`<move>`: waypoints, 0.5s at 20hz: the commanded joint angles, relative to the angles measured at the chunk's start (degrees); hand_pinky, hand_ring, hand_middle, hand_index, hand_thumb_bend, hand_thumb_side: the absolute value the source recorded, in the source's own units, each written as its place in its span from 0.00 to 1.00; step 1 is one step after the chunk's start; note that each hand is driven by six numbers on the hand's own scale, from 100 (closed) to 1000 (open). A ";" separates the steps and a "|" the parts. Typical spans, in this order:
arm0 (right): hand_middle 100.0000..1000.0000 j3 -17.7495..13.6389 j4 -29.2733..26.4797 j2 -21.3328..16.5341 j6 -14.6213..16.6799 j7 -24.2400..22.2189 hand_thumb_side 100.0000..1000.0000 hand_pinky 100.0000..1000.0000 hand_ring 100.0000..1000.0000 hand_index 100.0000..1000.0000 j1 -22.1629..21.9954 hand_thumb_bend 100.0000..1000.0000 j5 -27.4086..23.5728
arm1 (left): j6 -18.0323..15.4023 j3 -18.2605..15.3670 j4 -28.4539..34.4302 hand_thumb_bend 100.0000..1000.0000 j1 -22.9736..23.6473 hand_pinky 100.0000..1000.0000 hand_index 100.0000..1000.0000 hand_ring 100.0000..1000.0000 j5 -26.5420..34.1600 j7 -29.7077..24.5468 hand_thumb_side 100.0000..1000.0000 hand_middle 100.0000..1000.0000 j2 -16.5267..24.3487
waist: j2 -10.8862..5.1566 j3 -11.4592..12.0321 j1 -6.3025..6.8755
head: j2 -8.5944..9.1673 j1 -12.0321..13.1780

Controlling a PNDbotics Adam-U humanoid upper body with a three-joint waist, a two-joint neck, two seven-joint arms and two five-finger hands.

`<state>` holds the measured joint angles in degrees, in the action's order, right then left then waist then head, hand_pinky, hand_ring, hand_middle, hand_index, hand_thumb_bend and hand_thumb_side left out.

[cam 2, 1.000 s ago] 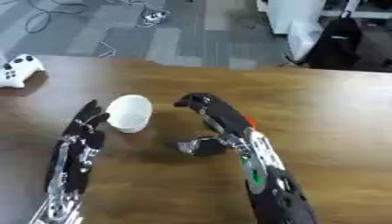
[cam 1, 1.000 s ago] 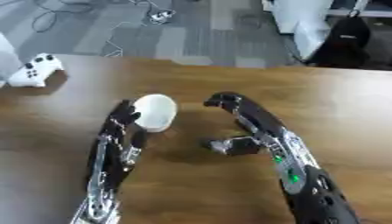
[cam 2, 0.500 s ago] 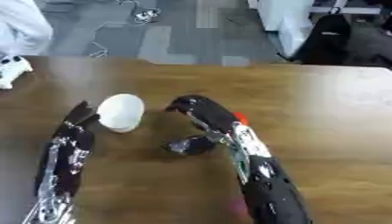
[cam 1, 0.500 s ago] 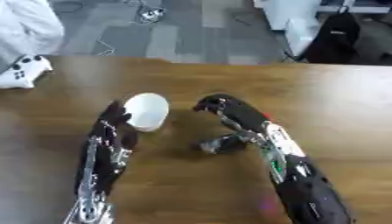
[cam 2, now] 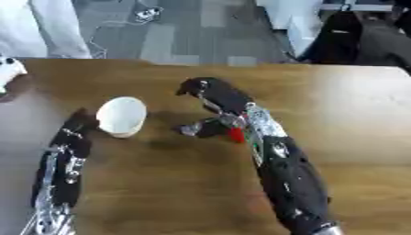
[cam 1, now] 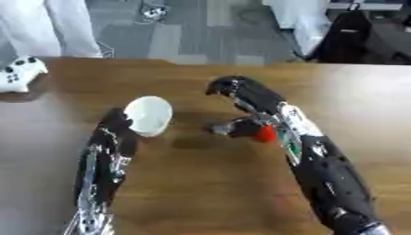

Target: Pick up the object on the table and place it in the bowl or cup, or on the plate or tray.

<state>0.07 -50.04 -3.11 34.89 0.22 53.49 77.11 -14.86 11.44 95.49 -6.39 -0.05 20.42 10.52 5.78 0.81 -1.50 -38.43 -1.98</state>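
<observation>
Fingers of the right hand [cam 1: 241, 98] are open above a red object [cam 1: 266, 133] on the table [cam 1: 201, 183]. Left hand [cam 1: 112, 133] lies straight-fingered, touching the white cup's [cam 1: 148, 114] left side.

Wooden table in an office with grey patterned flooring.
The brown wooden table [cam 1: 185, 193] fills the foreground. Beyond its far edge lies grey carpet [cam 1: 173, 34] with cables [cam 1: 151, 11], a black chair [cam 1: 353, 36], and a white cabinet [cam 1: 301, 18].
</observation>
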 commanded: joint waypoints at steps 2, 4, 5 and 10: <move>0.78 1.36 4.04 -2.79 1.37 0.43 0.73 0.80 0.82 0.83 3.13 0.46 0.05 | -0.04 -0.48 1.02 0.63 0.49 1.00 0.79 0.83 -0.84 -0.05 0.62 0.91 1.08 | -1.45 -0.31 0.31 | -0.69 0.00; 0.78 1.96 6.89 -3.44 2.12 0.48 0.72 0.80 0.82 0.83 4.08 0.46 0.62 | 0.04 -0.53 1.32 0.64 1.01 1.00 0.79 0.83 -1.06 -0.05 0.62 0.91 1.56 | -1.77 -0.34 0.42 | -1.07 0.04; 0.78 2.15 8.13 -3.65 2.42 0.66 0.72 0.80 0.82 0.83 4.47 0.46 1.04 | 0.09 -0.56 1.54 0.64 1.24 1.00 0.79 0.83 -1.13 -0.03 0.62 0.91 1.77 | -1.89 -0.33 0.48 | -1.21 0.05; 0.71 2.37 11.87 -3.52 2.67 2.30 0.70 0.78 0.77 0.82 5.45 0.44 3.82 | 0.36 -0.72 2.64 0.64 1.75 1.00 0.79 0.83 -1.10 0.14 0.62 0.91 2.23 | -2.29 -0.21 0.76 | -1.60 -0.03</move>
<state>2.40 -38.31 -5.74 37.46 1.98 57.33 80.23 -14.67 11.10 96.61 -4.43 -0.97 20.54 11.65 4.42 0.52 -0.93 -40.03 -1.98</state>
